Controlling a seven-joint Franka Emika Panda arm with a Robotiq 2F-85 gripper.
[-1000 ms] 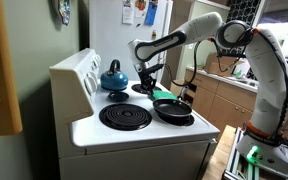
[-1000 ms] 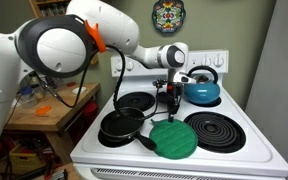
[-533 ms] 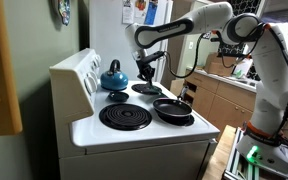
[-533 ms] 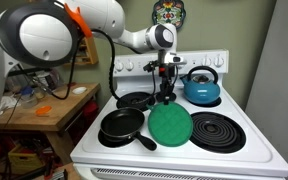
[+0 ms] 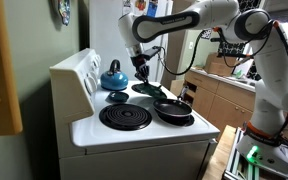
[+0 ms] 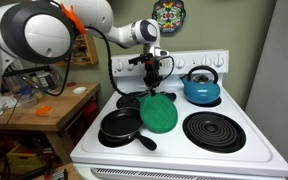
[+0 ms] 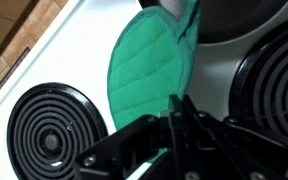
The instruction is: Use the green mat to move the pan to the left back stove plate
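Observation:
My gripper is shut on the top edge of the round green mat, which hangs down in the air over the middle of the stove. In the wrist view the mat shows above the closed fingers. The black pan sits on the front stove plate nearest the wooden table, handle toward the stove's front edge; it also shows in an exterior view and at the top of the wrist view. The mat hangs just above and beside the pan, not touching it. The back plate behind the pan is bare.
A teal kettle stands on the other back plate, also seen in an exterior view. A bare coil plate is at the front. The stove's control panel rises behind. A wooden table stands beside the stove.
The gripper has risen and moved toward the back of the stove, lifting the green mat off the stove top. The mat now hangs at a slant. The pan has not moved.

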